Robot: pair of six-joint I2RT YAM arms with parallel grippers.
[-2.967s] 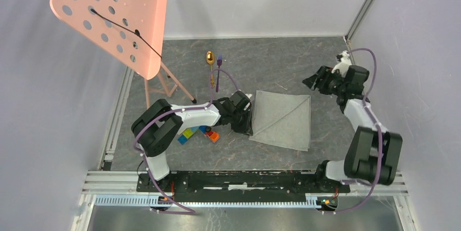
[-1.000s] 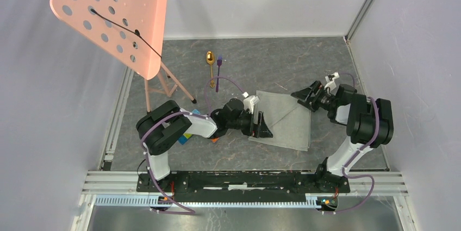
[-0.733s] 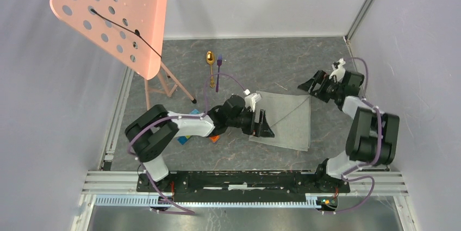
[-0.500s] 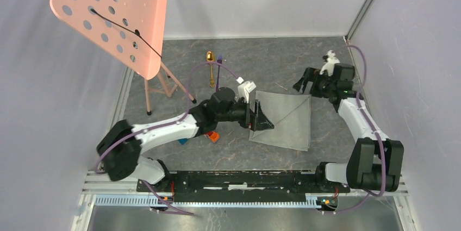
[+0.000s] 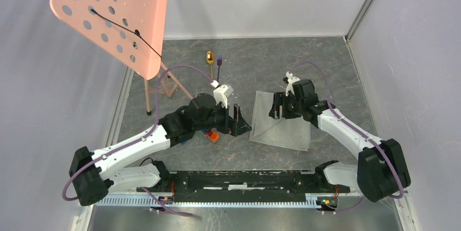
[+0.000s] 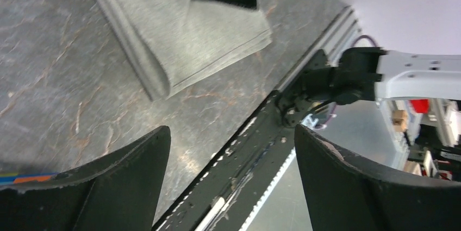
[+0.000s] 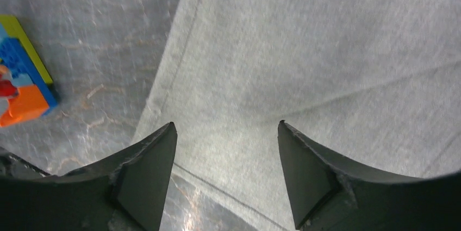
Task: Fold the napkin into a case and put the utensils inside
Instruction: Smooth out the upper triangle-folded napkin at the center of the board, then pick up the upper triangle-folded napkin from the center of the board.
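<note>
The grey-green napkin (image 5: 291, 130) lies folded flat on the dark table, right of centre. My right gripper (image 5: 275, 109) hovers open just over its left part, and in the right wrist view the cloth (image 7: 304, 51) fills the space under the open jaws (image 7: 225, 133). My left gripper (image 5: 241, 123) stands open and empty just left of the napkin's edge (image 6: 190, 30), apart from it. The gold spoon (image 5: 210, 60) and purple fork (image 5: 219, 68) lie side by side at the back of the table, clear of both grippers.
Colourful toy blocks (image 5: 209, 135) sit under my left arm, also seen as blocks (image 7: 22, 84) left of the napkin. A pink perforated stand (image 5: 117, 13) on legs rises at the back left. The black base rail (image 5: 244, 179) runs along the near edge.
My left gripper rose off the napkin. My right arm swung in from the far right to above the napkin's left part, its jaws staying about as open.
</note>
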